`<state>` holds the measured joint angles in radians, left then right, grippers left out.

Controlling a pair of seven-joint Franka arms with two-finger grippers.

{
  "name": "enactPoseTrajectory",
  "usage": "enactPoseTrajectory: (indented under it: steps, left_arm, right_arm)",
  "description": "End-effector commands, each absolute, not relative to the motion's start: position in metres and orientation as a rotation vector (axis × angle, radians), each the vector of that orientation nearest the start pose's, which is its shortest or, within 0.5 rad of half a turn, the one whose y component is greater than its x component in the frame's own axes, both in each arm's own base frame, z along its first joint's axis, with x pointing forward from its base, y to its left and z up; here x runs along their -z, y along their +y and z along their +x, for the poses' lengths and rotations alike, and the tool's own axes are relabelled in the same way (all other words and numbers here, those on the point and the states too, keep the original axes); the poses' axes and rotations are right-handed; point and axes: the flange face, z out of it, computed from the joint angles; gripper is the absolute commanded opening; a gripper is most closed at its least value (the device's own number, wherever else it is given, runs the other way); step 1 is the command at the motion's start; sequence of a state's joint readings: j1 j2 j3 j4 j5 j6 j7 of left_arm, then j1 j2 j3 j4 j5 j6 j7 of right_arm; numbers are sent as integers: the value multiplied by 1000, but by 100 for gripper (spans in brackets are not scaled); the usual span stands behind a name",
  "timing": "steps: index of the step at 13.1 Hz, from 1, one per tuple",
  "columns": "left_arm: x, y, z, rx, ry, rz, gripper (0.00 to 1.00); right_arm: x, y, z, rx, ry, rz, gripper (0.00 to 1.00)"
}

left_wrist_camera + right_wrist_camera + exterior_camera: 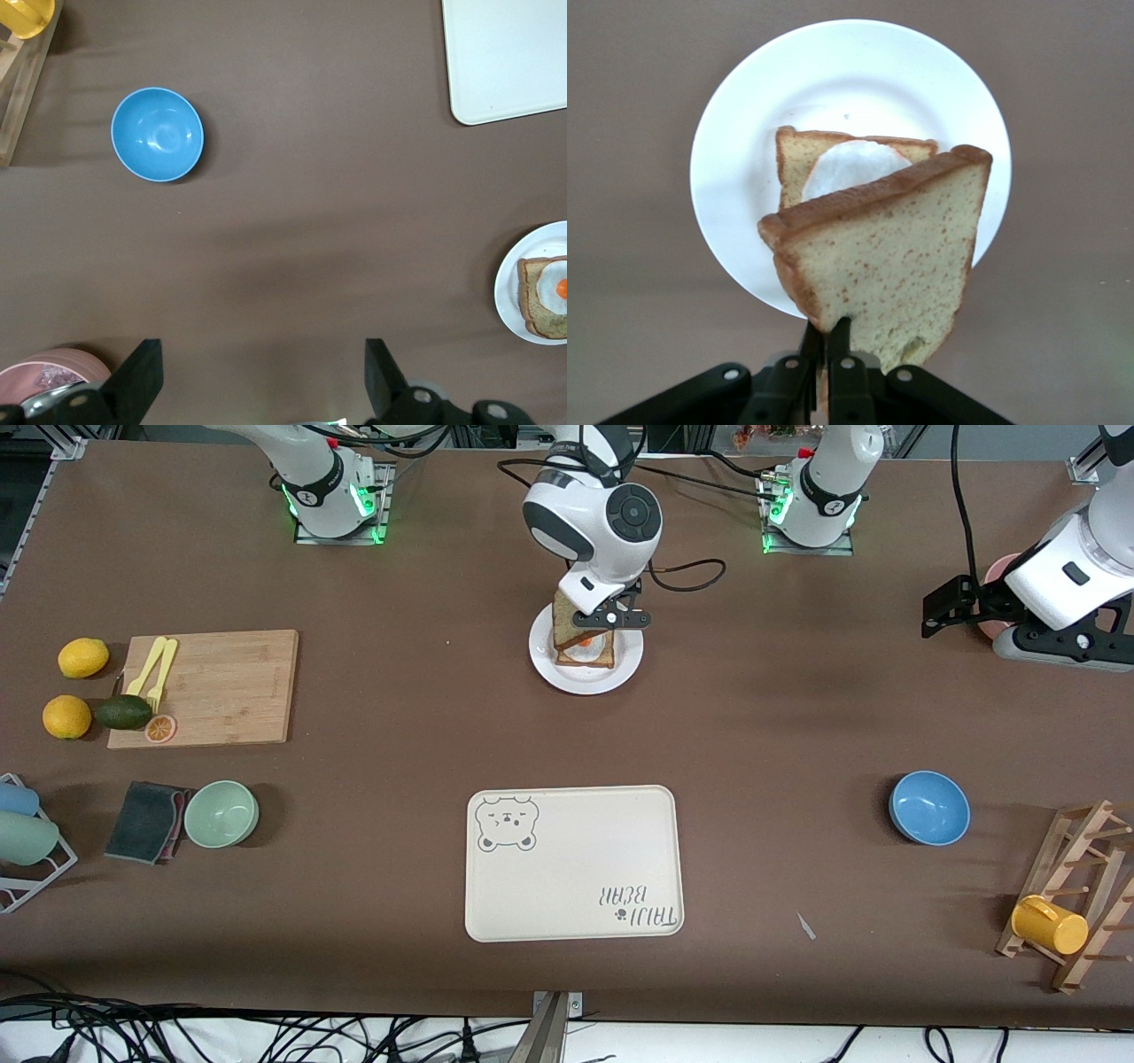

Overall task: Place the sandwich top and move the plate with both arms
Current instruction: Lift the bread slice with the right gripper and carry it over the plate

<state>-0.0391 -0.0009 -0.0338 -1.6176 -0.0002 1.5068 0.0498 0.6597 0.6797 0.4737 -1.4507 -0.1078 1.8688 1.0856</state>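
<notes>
My right gripper (pixel 592 622) is shut on the sandwich top (pixel 564 625), a plain brown speckled slice held on edge and tilted. It hangs just over the white plate (pixel 586 676). On the plate lies a bread slice bearing a fried egg (pixel 587 654). In the right wrist view the gripper (pixel 830 341) pinches the lower edge of the sandwich top (pixel 886 266) above the egg slice (pixel 850 164) and the plate (pixel 744 133). My left gripper (pixel 946 609) is open and empty, waiting over the table at the left arm's end, beside a pink dish (pixel 996 569). Its wrist view shows its gripper (pixel 263 381) wide open.
A cream tray with a bear drawing (pixel 574 864) lies nearer the front camera than the plate. A blue bowl (pixel 928 808) and a wooden rack with a yellow mug (pixel 1050 926) stand toward the left arm's end. A cutting board (pixel 213 686), a green bowl (pixel 221 813) and fruit lie toward the right arm's end.
</notes>
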Motion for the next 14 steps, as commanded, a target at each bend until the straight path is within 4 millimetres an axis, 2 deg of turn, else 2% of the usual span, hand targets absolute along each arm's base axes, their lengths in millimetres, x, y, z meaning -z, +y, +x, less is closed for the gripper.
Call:
enactPoseTrajectory:
  steps: [1,4,7,9,11,13,14]
  left_arm:
    - [-602,-38,544,-199,198,-3114,100]
    - [-602,-40,544,-199,203,-3114,100]
    - [-602,-41,544,-196,195,-3114,100]
    - [-602,-41,544,-199,203,-3114,100]
    - [-602,-40,544,-196,200,-3114,100]
    - [-602,-40,544,-196,203,-3114,100]
    - [-602,-40,544,-196,203,-3114,100]
  right_arm:
    - [-307,601,363,-396,14,-3183,0]
    - [-295,600,377,-360,45,-3157,0]
    - [-281,599,378,-360,49,-3177,0]
    - [-268,599,376,-385,49,-3183,0]
    - [-266,600,374,-391,45,-3186,0]
    - [-260,611,358,-389,4,-3188,0]
    - [-258,612,359,-382,8,-3175,6]
